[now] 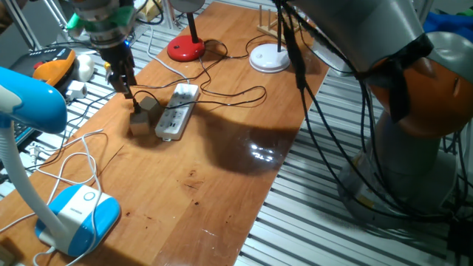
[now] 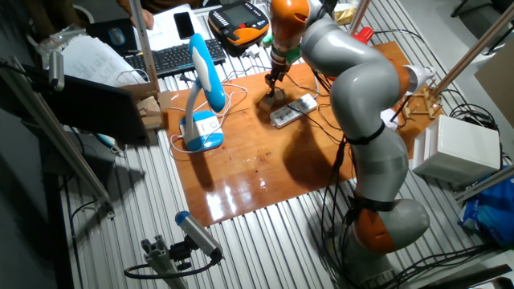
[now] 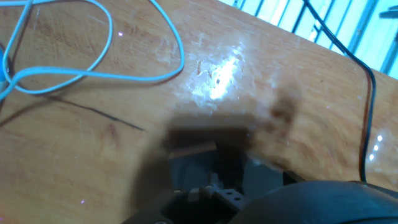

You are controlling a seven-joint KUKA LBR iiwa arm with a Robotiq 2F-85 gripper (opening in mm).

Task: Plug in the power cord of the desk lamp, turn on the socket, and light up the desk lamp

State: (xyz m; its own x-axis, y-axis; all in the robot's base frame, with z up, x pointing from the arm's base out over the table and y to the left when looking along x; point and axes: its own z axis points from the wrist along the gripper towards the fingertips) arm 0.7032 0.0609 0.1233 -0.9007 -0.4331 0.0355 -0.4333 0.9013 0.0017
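Note:
The socket [image 1: 176,114] [image 2: 293,111], a long white strip, lies on the wooden table. The power cord [image 1: 236,94], thin and black, runs from the red-based desk lamp [image 1: 185,49] [image 2: 363,34], loops right of the strip and crosses it towards my fingertips. My gripper [image 1: 130,94] [image 2: 275,80] points down just left of the socket, above two tan wooden blocks [image 1: 140,118]. Its fingers are about half open on the cord's small black plug. The hand view is blurred, showing a tan block [image 3: 193,149] and a black cable [image 3: 367,112].
A blue and white lamp [image 1: 77,214] [image 2: 205,128] stands at the table's near left with its white cable [image 3: 93,71] looping over the wood. A white round lamp base [image 1: 269,58] sits at the far end. A keyboard [image 2: 173,56] and clutter lie beyond the left edge.

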